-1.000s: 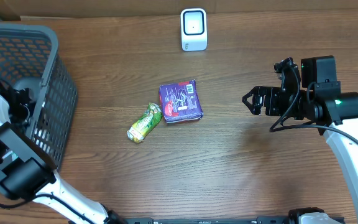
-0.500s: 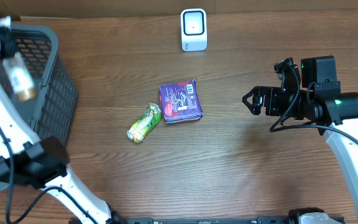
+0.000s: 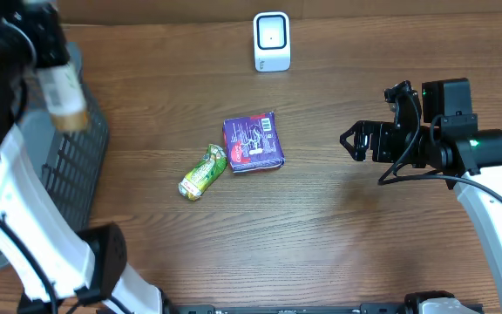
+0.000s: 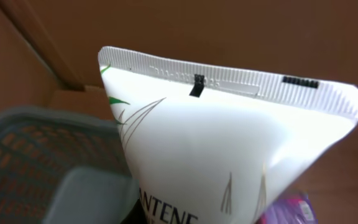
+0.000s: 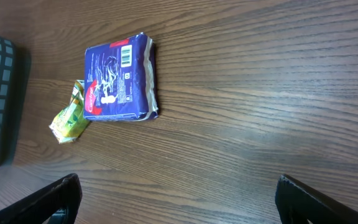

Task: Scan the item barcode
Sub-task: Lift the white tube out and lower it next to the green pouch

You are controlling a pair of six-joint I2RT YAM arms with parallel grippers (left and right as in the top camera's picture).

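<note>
Above basket [image 3: 90, 144], left gripper [image 3: 44, 42] high, clamping tube [image 3: 63, 87]; right gripper [image 3: 350, 140] wide

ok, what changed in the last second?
The left claw, shut on the white Pantene tube, rose out of the basket toward the overhead camera and shifted right, so the tube now hangs over the basket's right rim. Unchanged: right claw open and parked; purple packet, green packet and scanner in place.

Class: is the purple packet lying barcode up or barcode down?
Barcode up: the purple packet shows a white barcode patch on its upward face.
</note>
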